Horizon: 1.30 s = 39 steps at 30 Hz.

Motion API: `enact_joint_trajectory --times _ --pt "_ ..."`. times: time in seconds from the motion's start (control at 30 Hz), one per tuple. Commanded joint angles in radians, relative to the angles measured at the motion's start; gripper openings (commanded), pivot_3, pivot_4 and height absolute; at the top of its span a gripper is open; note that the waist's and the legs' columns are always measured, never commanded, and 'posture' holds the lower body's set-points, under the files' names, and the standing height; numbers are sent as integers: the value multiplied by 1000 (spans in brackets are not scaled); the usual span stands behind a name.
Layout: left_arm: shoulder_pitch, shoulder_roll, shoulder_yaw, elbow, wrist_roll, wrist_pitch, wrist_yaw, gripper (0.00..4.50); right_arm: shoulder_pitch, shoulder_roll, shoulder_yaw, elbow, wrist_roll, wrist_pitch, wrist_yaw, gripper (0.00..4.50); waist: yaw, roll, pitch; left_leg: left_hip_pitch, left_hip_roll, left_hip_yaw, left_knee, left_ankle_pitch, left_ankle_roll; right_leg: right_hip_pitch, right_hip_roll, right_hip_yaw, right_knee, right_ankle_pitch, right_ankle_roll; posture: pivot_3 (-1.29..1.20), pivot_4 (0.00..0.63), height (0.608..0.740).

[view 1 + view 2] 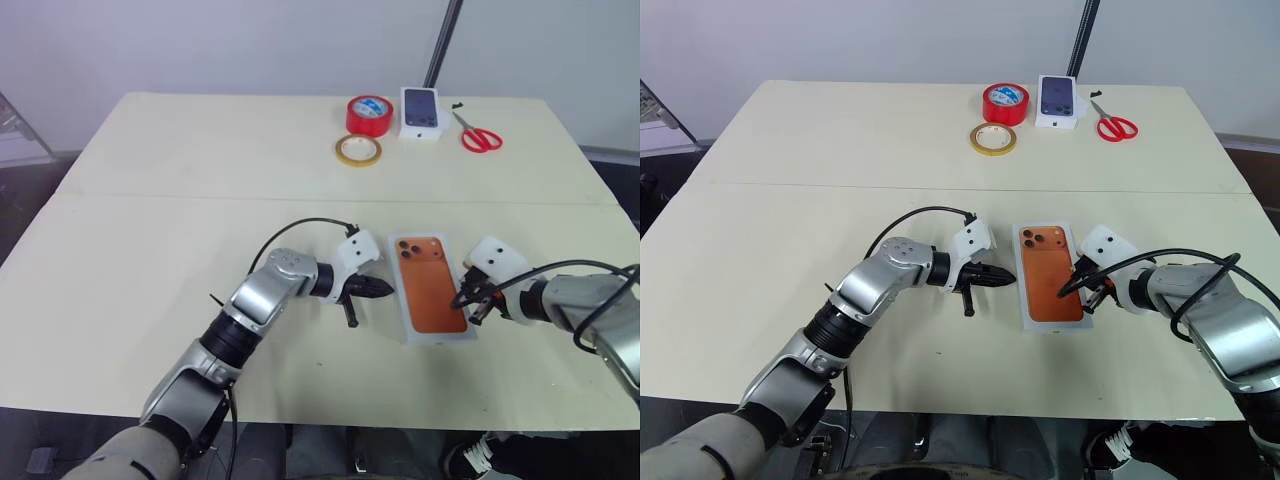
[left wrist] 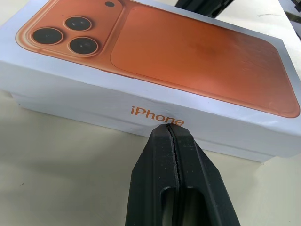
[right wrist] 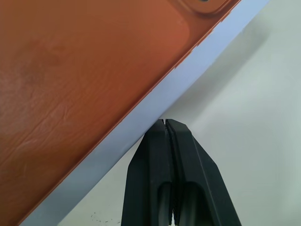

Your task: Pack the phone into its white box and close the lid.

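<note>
Left gripper shut, tip at lid side; right gripper shut, empty, at opposite edge. Lid on box, mid-worktop, bottom rim showing. Press down evenly from both sides, avoid sliding it.

The lid sits on the white box on the pale table, orange phone picture up (three lenses at one end), "iPhone" printed on its side. The left gripper, fingers pressed together, has its tips right at that side, just under the lettering.
</note>
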State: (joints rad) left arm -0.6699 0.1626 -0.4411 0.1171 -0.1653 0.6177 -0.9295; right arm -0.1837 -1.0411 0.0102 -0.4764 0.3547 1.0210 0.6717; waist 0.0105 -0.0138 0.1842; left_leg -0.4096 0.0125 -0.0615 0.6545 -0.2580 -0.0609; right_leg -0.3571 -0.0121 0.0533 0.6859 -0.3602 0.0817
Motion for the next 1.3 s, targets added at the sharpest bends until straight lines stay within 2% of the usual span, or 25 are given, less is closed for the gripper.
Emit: enact_joint_trajectory --times 0.03,0.33,0.63,0.8,0.93,1.07,1.17,1.3 --pt "0 -23 -16 -26 -6 -14 0 0 1 3 -32 -18 -2 -16 6 53 0 0 0 0 0 0 0 0 0 0 0 0 0 0 0 0 150 740" --pt "6 -15 -11 -20 -2 -15 6 0 14 -13 -56 -30 -1 -17 15 53 0 0 0 0 0 0 0 0 0 0 0 0 0 0 0 0 150 740" --pt "9 -7 9 -23 -15 -8 16 0 106 -123 -219 -57 10 -96 132 53 0 0 0 0 0 0 0 0 0 0 0 0 0 0 0 0 150 740" --pt "13 2 14 -25 -18 -7 12 0 138 -130 -267 -71 14 -118 165 53 0 0 0 0 0 0 0 0 0 0 0 0 0 0 0 0 150 740" --pt "4 12 96 -34 -76 30 20 0 182 -115 -320 -171 83 -124 234 53 0 0 0 0 1 0 0 0 0 0 1 0 0 0 0 0 150 740" --pt "-57 -34 161 -15 -115 60 66 0 218 -86 -294 -225 102 -100 213 53 1 0 0 0 1 0 0 0 0 1 1 0 0 0 0 0 150 740" --pt "-102 -69 138 32 -82 38 93 0 235 -73 -260 -234 90 -96 188 53 5 0 0 -1 0 -1 3 0 0 1 0 -1 0 0 0 0 150 740" --pt "-167 -119 55 195 12 -27 123 0 270 -58 -227 -240 81 -89 157 53 2 0 0 -1 -1 0 5 -1 2 2 0 -1 0 0 0 0 150 740"
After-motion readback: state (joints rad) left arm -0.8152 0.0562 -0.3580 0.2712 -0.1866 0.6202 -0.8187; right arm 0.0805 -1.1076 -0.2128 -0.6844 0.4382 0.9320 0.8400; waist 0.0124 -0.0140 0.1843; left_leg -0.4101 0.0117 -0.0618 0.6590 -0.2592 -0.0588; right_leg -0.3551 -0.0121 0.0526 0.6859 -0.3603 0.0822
